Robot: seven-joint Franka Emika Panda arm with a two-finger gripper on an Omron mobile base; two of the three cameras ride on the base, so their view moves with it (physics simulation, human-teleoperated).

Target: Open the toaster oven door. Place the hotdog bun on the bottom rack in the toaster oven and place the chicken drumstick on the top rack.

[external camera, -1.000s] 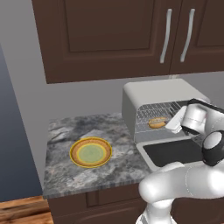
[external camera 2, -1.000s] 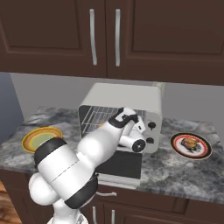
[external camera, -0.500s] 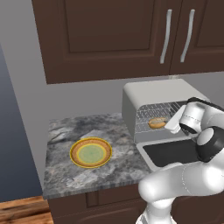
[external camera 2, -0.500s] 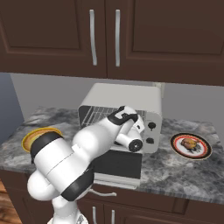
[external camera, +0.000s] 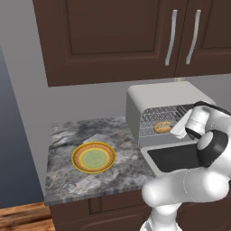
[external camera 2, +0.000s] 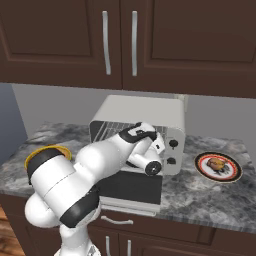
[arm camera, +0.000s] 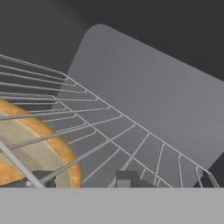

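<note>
The toaster oven (external camera: 158,94) (external camera 2: 150,107) stands with its door (external camera: 175,158) (external camera 2: 131,189) folded down flat. The hotdog bun (external camera: 162,127) (arm camera: 30,146) lies inside on the bottom rack (external camera: 151,132), under the top rack (external camera: 168,111). My hand (external camera: 187,124) is at the oven mouth, right of the bun. In the hand view, rack wires (arm camera: 131,144) cross in front of the bun. My gripper (arm camera: 83,178) is open and holds nothing, with the bun's end near its left tip. The chicken drumstick (external camera 2: 216,164) rests on a plate (external camera 2: 231,172) right of the oven.
An empty yellow-green plate (external camera: 93,157) (external camera 2: 36,152) sits on the granite counter (external camera: 67,180) left of the oven. Dark wall cabinets (external camera: 135,36) hang close above the oven. My own arm (external camera 2: 100,160) covers much of the oven front in the right base view.
The hand has stayed at the oven mouth while the arm's elbow shifted slightly. The bun has not moved on its rack.
</note>
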